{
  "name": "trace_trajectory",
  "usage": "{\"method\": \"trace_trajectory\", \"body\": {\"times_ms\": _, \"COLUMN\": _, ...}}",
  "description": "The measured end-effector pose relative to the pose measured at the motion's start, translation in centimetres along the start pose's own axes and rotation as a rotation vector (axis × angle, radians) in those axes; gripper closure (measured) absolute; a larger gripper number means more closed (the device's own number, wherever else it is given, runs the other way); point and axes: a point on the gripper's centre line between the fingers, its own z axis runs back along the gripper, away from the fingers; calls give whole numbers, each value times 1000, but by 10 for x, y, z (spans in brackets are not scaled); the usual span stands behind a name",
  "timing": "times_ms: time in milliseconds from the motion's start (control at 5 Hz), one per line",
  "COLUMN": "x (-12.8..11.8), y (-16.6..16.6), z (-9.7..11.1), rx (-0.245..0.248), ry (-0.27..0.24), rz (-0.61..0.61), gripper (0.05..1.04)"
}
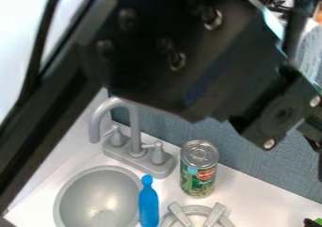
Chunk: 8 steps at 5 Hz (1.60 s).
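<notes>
Pincer [310, 222]: clenched or released, cannot tell. Green thing [318, 220] right at it; can [198, 174] upright, left of pincer. Slow, level handling probably best, clear of can.

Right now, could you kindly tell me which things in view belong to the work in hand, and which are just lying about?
Likely in the work:
robot arm
green item at lower right, by a dark part; held or not, I cannot tell

Apparently just there:
can
blue object
sink
faucet
burner
</notes>
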Motion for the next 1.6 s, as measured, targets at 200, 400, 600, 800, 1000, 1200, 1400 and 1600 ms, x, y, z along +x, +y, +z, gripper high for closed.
{"method": "trace_trajectory", "body": {"times_ms": 200, "x": -17, "y": 4, "z": 30, "rx": 9, "ry": -31, "rz": 53, "gripper": 985}}
{"method": "trace_trajectory", "body": {"times_ms": 400, "x": -43, "y": 14, "z": 40, "rx": 41, "ry": -42, "rz": 120, "gripper": 985}}
{"method": "trace_trajectory", "body": {"times_ms": 600, "x": -63, "y": 32, "z": 44, "rx": 63, "ry": -30, "rz": 185, "gripper": 985}}
{"method": "trace_trajectory", "body": {"times_ms": 800, "x": -75, "y": 59, "z": 34, "rx": 59, "ry": 3, "rz": 269, "gripper": 985}}
{"method": "trace_trajectory", "body": {"times_ms": 1000, "x": -84, "y": 82, "z": 27, "rx": 35, "ry": -5, "rz": 354, "gripper": 985}}
{"method": "trace_trajectory", "body": {"times_ms": 1200, "x": -86, "y": 102, "z": 25, "rx": 35, "ry": -7, "rz": 410, "gripper": 985}}
{"method": "trace_trajectory", "body": {"times_ms": 1400, "x": -89, "y": 118, "z": 25, "rx": 35, "ry": -4, "rz": 444, "gripper": 985}}
{"method": "trace_trajectory", "body": {"times_ms": 1600, "x": -90, "y": 130, "z": 26, "rx": 47, "ry": -7, "rz": 461, "gripper": 985}}
